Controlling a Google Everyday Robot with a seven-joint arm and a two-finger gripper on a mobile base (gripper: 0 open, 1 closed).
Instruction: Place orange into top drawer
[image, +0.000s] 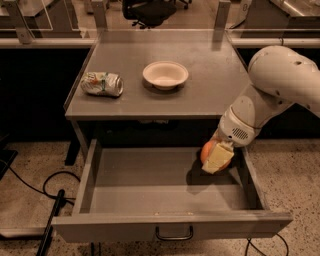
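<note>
The top drawer (145, 192) is pulled open below the grey table, with a dark handle (174, 233) on its front panel. My gripper (216, 158) hangs inside the drawer at its right rear and is shut on the orange (207, 151). The orange shows between the pale fingers (219, 157), low over the drawer floor; its shadow lies just under it. I cannot tell whether it touches the floor.
A white bowl (165, 74) stands in the middle of the table top (210, 90). A crushed white-green can (102, 83) lies at the left. My white arm (275, 95) comes in from the right. Black cables (50, 200) lie on the floor at the left.
</note>
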